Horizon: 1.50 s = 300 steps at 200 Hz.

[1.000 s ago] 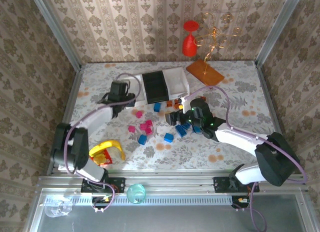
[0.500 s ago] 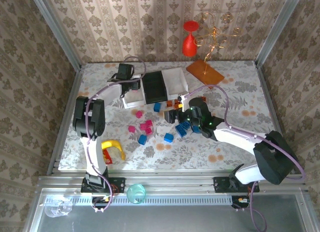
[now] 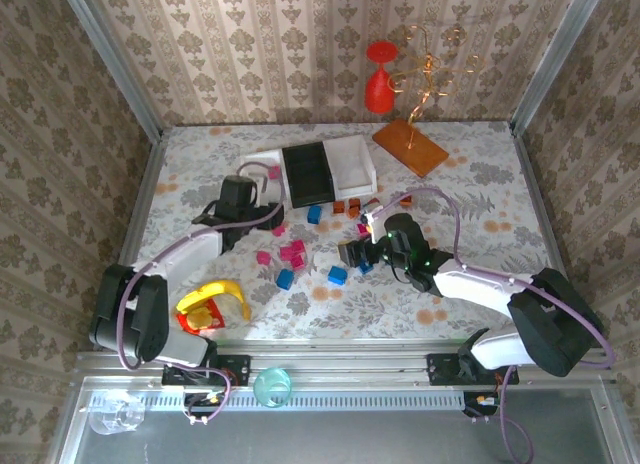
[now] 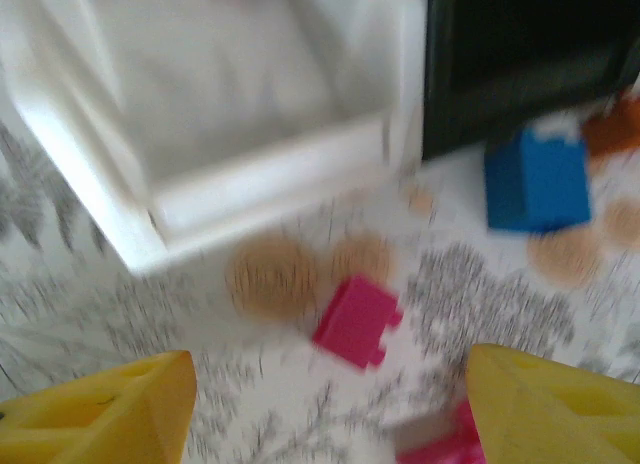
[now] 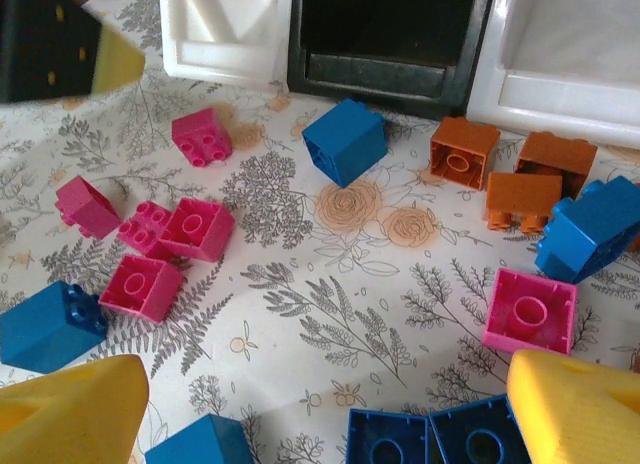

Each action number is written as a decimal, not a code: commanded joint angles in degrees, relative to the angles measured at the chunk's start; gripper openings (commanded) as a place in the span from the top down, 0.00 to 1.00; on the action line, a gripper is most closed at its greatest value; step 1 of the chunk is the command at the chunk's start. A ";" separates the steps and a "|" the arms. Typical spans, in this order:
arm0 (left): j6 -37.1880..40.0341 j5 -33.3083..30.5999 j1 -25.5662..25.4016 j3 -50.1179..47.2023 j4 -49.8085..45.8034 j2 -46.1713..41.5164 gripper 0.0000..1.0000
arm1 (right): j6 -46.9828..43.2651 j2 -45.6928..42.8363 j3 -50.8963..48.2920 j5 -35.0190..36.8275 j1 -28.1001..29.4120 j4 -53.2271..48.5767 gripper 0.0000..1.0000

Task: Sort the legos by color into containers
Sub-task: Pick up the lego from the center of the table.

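Near the black plastic tray (image 5: pixel 375 76), most small coloured bricks (image 5: pixel 345 141) lie unsorted; your left claw (image 4: pixel 325 409) and right claw (image 5: pixel 325 409) (both spread) hold nothing.

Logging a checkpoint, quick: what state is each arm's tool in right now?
Left tool: open, fingers spread wide, holding nothing.
Right tool: open, fingers spread wide, holding nothing.
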 commanded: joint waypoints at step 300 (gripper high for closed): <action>1.09 -11.11 3.63 29.18 -3.70 21.01 0.76 | 0.49 -0.30 -0.55 -0.16 0.89 4.63 0.08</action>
